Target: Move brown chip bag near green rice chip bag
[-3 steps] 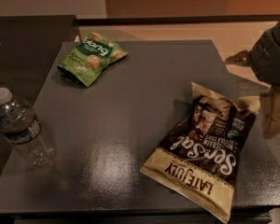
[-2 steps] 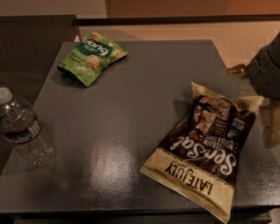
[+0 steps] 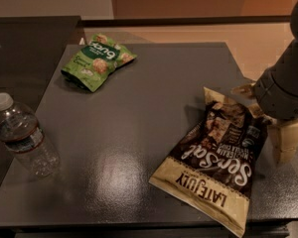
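Noting gripper (image 3: 257, 125) at right edge of dark grey table (image 3: 139, 118), low over upper right corner of brown chip bag (image 3: 213, 162). Jaws spread wide, holding nothing. Cream fingers (image 3: 285, 140) well apart: one pointing left past bag's top edge, the other hanging down just beside bag's right side. Contact with bag: cannot tell. Grey round wrist above, partly cut off at the right.

Brown chip bag lying flat on right front part of table, label up, set diagonally. Cream end with "LATE JULY" toward front edge, crinkled opposite end toward gripper. White script across dark middle.

Green rice chip bag (image 3: 97, 58) lying flat near far left corner of table, "Dang" lettering up. Well apart from brown chip bag, bare tabletop between.

Clear plastic water bottle (image 3: 22, 138), white cap, at left edge near front. Upright or leaning: cannot tell. Well apart from both bags.
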Available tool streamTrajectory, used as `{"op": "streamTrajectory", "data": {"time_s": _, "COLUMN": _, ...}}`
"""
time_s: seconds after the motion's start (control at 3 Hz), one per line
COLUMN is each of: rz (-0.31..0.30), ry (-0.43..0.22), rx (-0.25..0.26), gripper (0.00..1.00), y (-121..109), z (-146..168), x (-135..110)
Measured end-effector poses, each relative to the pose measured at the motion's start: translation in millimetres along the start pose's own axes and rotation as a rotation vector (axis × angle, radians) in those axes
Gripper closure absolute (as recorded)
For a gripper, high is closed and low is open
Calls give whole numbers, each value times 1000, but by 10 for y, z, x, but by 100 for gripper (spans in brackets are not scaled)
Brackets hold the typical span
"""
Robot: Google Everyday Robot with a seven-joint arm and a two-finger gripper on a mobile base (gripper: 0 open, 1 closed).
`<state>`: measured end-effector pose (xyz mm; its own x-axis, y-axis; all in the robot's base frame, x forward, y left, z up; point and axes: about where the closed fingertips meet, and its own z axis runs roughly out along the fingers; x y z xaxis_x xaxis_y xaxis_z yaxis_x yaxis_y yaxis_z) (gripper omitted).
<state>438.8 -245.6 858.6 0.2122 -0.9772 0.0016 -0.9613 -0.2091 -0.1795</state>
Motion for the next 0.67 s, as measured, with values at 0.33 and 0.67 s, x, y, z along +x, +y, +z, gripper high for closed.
{"op": "streamTrajectory", "data": {"time_s": 0.33, "rz": 2, "ry": 17, "rx": -32, "gripper": 20, "y": -5, "z": 74, "x": -39}}
{"op": "streamTrajectory", "data": {"time_s": 0.67, "rz": 22, "ry": 13, "rx": -52, "gripper": 43, "y": -44, "z": 52, "x": -104}}
